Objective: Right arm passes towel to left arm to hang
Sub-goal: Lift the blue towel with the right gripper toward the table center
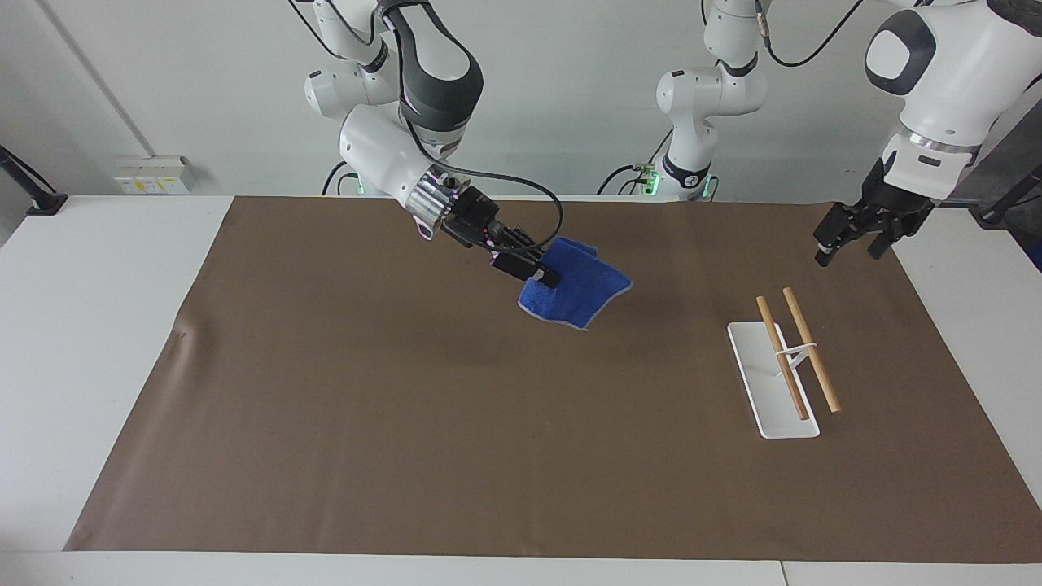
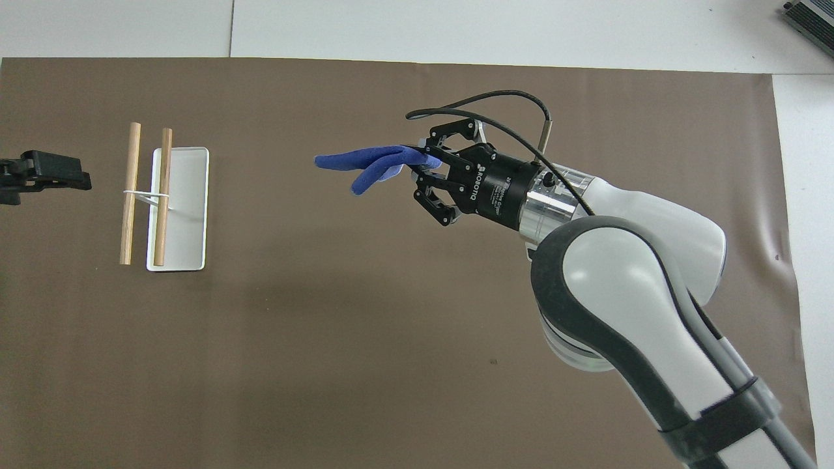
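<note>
Both fingers of the right gripper [image 1: 544, 277] pinch the towel [image 1: 578, 291] above the surface's [image 1: 407, 423] middle; the left gripper [image 1: 847, 242] waits with fingers spread over the surface's edge beside the rack [image 1: 781, 366].

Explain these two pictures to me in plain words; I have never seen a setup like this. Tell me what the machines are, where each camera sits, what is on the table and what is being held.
These are two robot arms at a table covered with a brown mat. Each arm ends in a two-finger pincer.

One picture looks across the table at the robots. The other looks steeply down from above their own end, so the sides appear swapped.

The right pincer is up in the air over the middle of the mat, shut on a corner of the blue towel, which droops from it.

The left pincer waits open and empty over the mat's edge at its own end, holding nothing.

Beside it on the mat stands a small rack: a white base carrying two wooden rods. Nothing hangs on it yet.
</note>
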Available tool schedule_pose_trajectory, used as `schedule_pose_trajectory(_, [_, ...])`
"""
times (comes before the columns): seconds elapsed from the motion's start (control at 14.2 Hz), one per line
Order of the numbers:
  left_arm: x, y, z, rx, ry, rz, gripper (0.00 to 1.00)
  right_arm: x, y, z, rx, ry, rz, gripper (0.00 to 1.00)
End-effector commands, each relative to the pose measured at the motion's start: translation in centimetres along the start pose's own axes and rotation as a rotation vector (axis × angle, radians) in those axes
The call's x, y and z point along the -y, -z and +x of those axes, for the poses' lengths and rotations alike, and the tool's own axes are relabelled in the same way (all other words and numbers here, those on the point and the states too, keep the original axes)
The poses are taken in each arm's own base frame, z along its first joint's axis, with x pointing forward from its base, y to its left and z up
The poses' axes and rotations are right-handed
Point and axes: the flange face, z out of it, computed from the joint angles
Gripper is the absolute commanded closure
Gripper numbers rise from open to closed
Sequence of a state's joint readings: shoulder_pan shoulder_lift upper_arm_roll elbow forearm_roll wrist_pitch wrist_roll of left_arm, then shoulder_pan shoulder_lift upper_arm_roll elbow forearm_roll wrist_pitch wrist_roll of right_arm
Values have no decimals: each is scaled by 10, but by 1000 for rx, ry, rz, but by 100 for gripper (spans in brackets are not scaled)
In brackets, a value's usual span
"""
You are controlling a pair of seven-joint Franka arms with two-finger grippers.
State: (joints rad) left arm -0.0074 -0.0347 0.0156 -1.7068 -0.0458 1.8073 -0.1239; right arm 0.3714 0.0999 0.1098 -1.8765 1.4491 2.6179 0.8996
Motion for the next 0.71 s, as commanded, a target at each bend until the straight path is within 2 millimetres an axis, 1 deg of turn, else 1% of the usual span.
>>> schedule_pose_trajectory(0.0, [3,4,-3,12,6,-9,0,6,-7,-5,9,-71,22,100])
schedule_pose_trajectory(0.07, [0,4,-4,11,2,-9,0,-4,-16,-14,16,-36,-1,100])
schedule_pose_trajectory(0.21, [-7,3,-5,11,-7,-11,0,-23,-34,-25,6,52,-11,100])
schedule_pose_trajectory(0.28, [-5,4,-3,4,-1,-11,0,-32,-42,-29,-12,58,-4,100])
schedule_pose_trajectory(0.35, [3,1,-5,16,17,-8,0,-36,-47,-30,-15,64,-9,100])
schedule_pose_trajectory(0.42, [5,-8,-15,29,53,-7,0,-39,-49,-31,-17,80,-14,100])
schedule_pose_trajectory(0.49, [5,-20,-24,22,127,-9,0,-45,-54,-36,-11,97,-26,100])
schedule_pose_trajectory(0.56, [2,-28,-29,-12,222,-18,0,-46,-54,-37,-10,98,-27,100])
schedule_pose_trajectory(0.64, [-3,-31,-28,-51,318,-46,0,-46,-55,-37,-11,98,-28,100])
